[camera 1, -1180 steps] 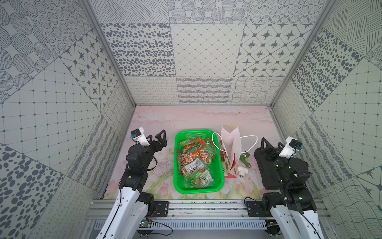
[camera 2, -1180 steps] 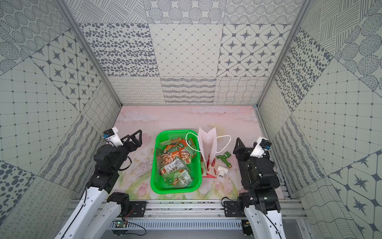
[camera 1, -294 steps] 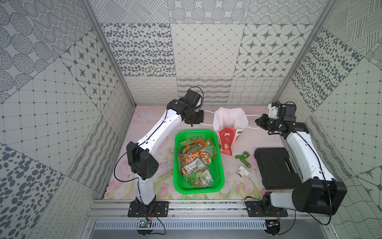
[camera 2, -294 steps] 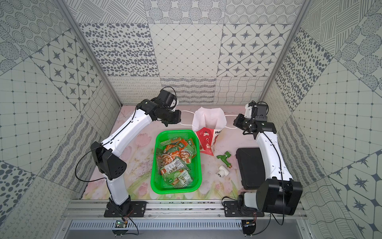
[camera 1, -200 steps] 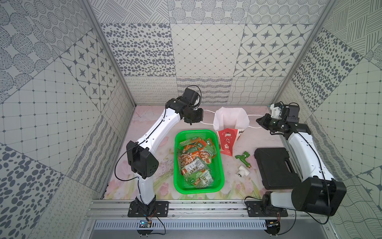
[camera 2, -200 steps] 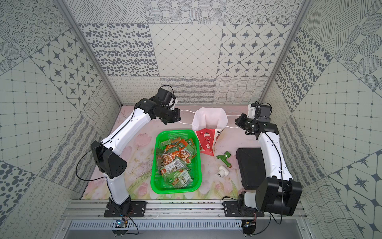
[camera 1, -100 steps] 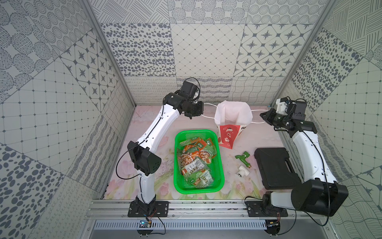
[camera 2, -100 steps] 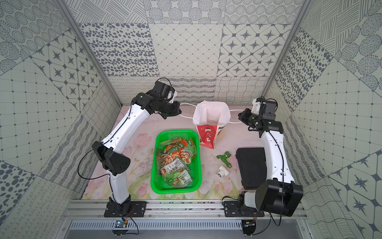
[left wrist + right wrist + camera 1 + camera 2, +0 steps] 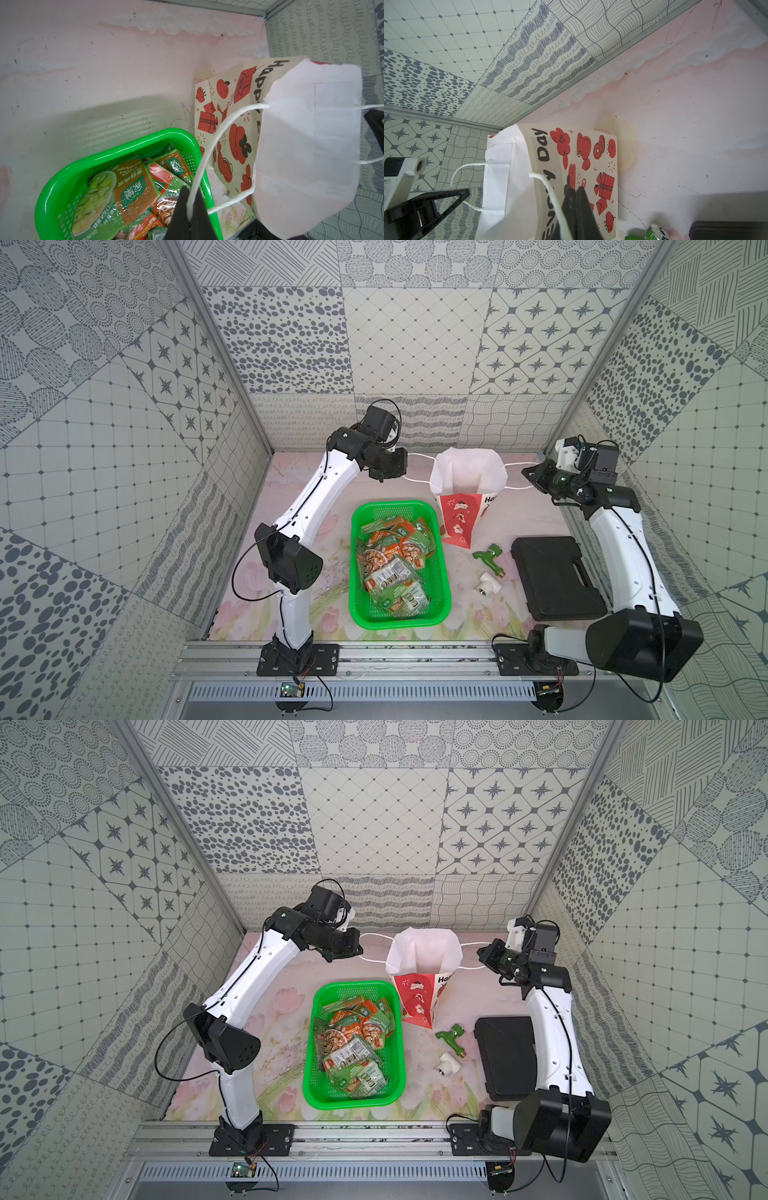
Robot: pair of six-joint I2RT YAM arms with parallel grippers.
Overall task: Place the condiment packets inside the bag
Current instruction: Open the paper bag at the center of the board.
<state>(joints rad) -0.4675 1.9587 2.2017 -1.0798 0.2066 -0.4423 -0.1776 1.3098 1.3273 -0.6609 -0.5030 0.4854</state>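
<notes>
Pink tabletop, patterned walls: you see the bag (image 9: 467, 472) just behind the green basket (image 9: 354, 572), mouth spread wide, left gripper (image 9: 403, 477) and right gripper (image 9: 527, 472) each pinched shut on a cord handle (image 9: 209, 149); all condiment packets (image 9: 392, 560) lie in the basket, none seemingly bagged yet

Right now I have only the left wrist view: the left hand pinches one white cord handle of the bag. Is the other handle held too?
Observer: Yes. The right wrist view shows the right hand shut on the other cord handle.
Operator: Any condiment packets in the bag yet?
Observer: None shows. Looking down its mouth in both top views, only white paper is visible.
Operator: What lies past the bag?
Observer: On the right arm's side, a green tap and a white fitting lie on the table beside a black case.
</notes>
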